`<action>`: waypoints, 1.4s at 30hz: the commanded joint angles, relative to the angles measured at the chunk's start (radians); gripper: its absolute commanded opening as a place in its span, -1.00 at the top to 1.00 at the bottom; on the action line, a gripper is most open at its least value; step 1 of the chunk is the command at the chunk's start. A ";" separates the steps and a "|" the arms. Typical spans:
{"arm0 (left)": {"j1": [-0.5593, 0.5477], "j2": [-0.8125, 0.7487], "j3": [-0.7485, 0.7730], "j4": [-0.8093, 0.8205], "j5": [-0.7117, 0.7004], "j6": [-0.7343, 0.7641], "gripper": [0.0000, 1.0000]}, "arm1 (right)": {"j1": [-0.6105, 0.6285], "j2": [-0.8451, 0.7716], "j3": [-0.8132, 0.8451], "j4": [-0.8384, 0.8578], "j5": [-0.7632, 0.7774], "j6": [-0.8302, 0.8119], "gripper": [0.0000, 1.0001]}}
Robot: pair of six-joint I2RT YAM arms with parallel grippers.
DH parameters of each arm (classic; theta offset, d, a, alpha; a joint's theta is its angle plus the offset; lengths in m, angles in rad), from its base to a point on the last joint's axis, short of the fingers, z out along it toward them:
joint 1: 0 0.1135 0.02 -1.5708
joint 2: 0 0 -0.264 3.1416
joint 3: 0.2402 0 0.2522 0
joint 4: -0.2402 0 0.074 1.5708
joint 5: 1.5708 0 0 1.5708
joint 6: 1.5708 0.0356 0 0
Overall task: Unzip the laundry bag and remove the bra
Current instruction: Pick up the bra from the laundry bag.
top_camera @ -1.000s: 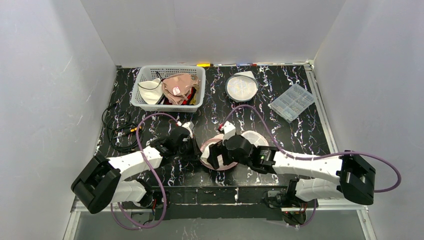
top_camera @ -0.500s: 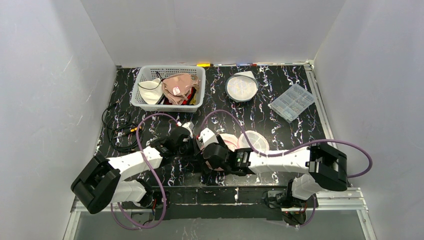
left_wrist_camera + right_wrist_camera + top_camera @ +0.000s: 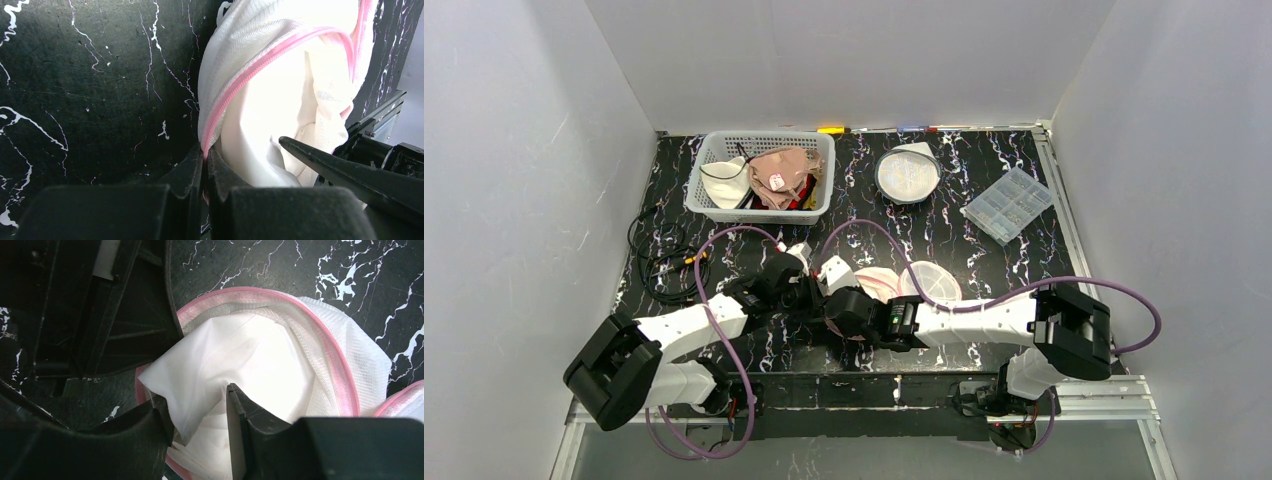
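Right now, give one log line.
left hand: shut on zipper edge; right hand: astride white bra fold, grip unclear; laundry bag: open

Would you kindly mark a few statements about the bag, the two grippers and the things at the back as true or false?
1. The left fingers are shut on the pink zipper edge of the laundry bag. True.
2. The laundry bag is zipped shut. False: it gapes open, with white fabric showing inside.
3. The right fingers stand on either side of a fold of that white fabric. True.
4. The basket at the back holds nothing. False: the basket holds garments.
5. The clear plastic box lies beside the left arm. False: the clear plastic box lies at the back right, far from that arm.
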 commanded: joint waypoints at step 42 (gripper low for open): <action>-0.005 -0.017 0.126 -0.156 -0.092 0.031 1.00 | -0.142 -0.572 0.011 -0.095 -0.099 -0.083 0.97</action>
